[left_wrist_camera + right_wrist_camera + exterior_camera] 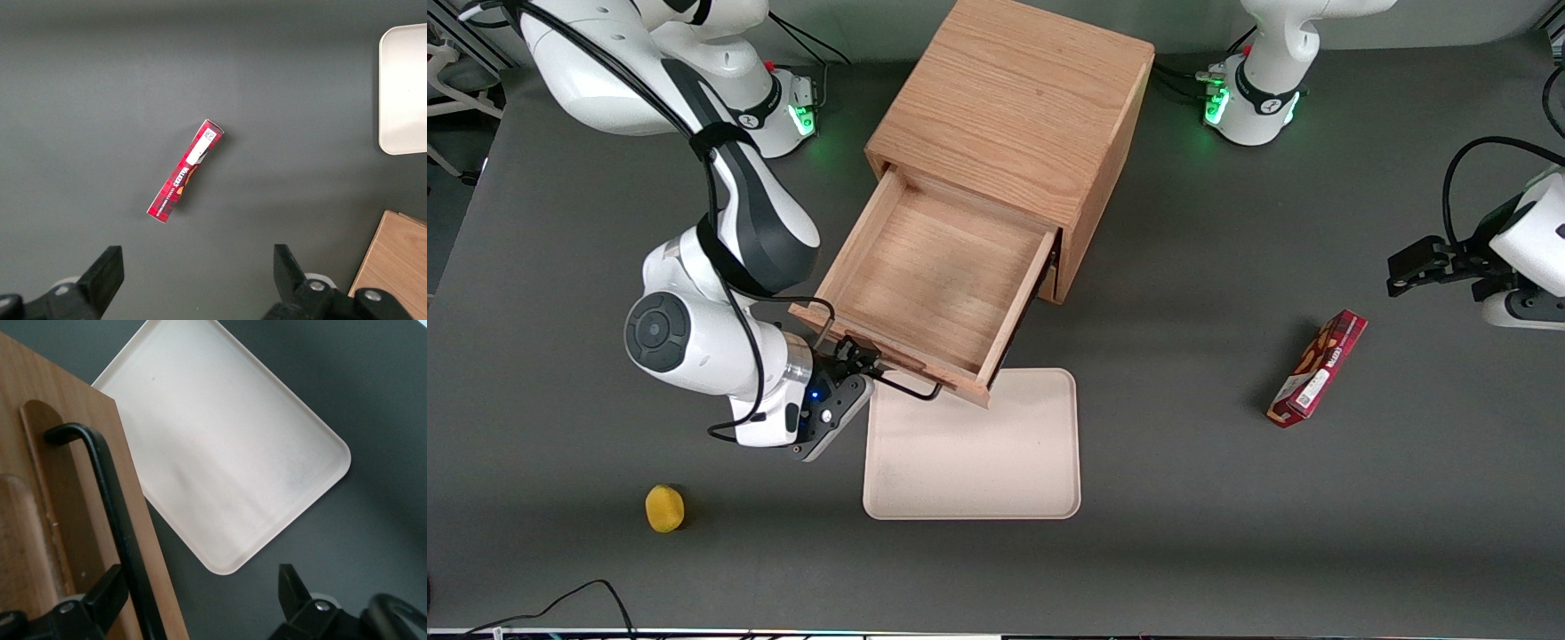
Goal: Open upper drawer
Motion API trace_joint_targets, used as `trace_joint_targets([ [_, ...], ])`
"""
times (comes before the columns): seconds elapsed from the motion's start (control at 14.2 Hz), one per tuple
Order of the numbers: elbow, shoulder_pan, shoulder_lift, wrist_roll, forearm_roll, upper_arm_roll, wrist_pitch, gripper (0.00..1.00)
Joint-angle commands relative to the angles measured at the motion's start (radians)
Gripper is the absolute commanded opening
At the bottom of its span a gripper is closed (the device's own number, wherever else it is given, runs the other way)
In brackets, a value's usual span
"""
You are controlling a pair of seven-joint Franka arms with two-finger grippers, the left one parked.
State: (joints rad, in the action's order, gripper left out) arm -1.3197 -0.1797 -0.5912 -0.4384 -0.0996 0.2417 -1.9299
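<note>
The upper drawer (934, 276) stands pulled far out of the oak cabinet (1014, 98), and its inside is bare. Its long black wire handle (907, 387) runs along the drawer front (40, 520), nearest the front camera. My right gripper (863, 364) is at the handle's end toward the working arm. In the right wrist view the gripper (200, 577) is open. The handle (110, 507) passes between the two fingers, close against one finger (100, 600), while the second finger (290, 587) stands well apart from it over the dark table.
A cream tray (974, 453) (220, 447) lies on the table under the drawer's front edge, nearer the front camera. A yellow fruit (664, 508) sits toward the working arm's end. A red box (1319, 367) (185, 171) lies toward the parked arm's end.
</note>
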Motion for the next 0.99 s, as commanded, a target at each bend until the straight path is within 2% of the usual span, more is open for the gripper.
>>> trace_joint_targets([
  [0.0, 0.088, 0.003, -0.016, -0.013, 0.012, 0.004, 0.087, 1.0],
  [0.42, 0.089, 0.057, 0.126, -0.017, 0.015, 0.007, 0.207, 1.0],
  [0.71, 0.079, 0.179, 0.244, -0.005, 0.003, 0.013, 0.394, 1.0],
  [0.92, 0.068, 0.278, 0.309, 0.044, 0.003, 0.013, 0.475, 1.0],
])
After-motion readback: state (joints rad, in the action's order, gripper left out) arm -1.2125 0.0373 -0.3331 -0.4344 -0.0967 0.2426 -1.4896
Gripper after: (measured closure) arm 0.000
